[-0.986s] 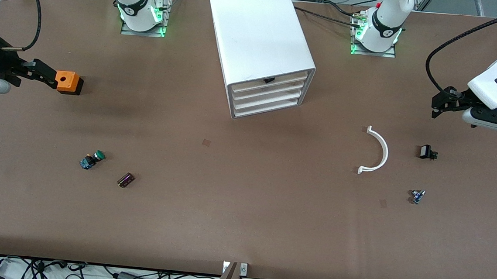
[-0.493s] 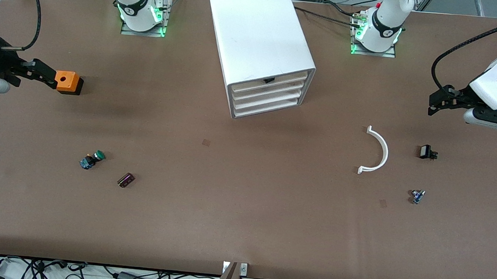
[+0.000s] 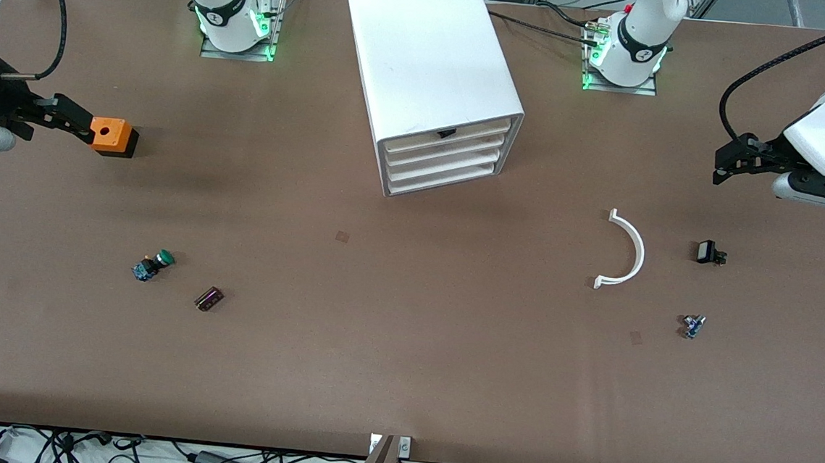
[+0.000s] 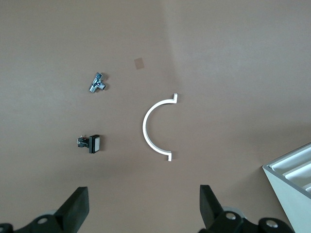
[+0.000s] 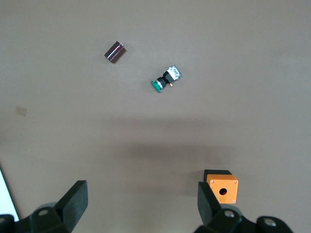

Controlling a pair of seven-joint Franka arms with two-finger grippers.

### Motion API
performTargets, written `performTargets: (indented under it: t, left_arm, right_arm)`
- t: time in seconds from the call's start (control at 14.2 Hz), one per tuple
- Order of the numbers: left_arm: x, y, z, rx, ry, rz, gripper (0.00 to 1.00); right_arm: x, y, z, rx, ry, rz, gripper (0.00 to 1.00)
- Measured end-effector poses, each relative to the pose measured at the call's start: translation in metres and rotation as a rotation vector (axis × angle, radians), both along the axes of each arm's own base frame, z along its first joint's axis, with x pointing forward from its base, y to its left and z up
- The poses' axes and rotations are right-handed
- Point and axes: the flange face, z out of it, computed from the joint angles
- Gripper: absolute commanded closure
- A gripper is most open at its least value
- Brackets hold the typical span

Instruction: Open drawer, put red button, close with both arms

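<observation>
Drawers: cabinet (image 3: 434, 80) seen w/ all fronts shut.
Red button: none seen on bench (image 3: 402, 376); only green one (image 3: 154, 265).
Left claw (image 4: 141, 213): spread wide, empty, raised slightly since 1 s ago.
Right claw (image 5: 141, 211): spread, empty, beside orange box (image 3: 113, 136), unmoved.
Meaning: button possibly stowed already; can't be told.

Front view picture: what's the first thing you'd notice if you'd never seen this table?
The big white drawer cabinet in the middle of the table stands out first, its drawers all shut. Next is the bright orange box toward the right arm's end, just beside the open right gripper. Then the white curved piece toward the left arm's end, with the open left gripper up in the air nearby.
</observation>
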Motion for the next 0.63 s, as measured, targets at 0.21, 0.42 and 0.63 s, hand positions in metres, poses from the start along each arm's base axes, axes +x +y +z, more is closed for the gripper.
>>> performTargets:
  t: [0.21, 0.42, 0.63]
  left_arm:
    - [0.0018, 0.0, 0.0, 0.0, -0.001, 0.0, 0.0]
    - [0.0036, -0.0002, -0.0001, -0.001, -0.002, 0.0, 0.0]
    - [0.004, -0.0006, -0.0003, -0.001, -0.001, -0.001, 0.0]
  right_arm:
    - [0.0, 0.0, 0.0, 0.0, 0.0, 0.0, 0.0]
    - [0.0, 0.0, 0.0, 0.0, 0.0, 0.0, 0.0]
    - [0.0, 0.0, 0.0, 0.0, 0.0, 0.0, 0.0]
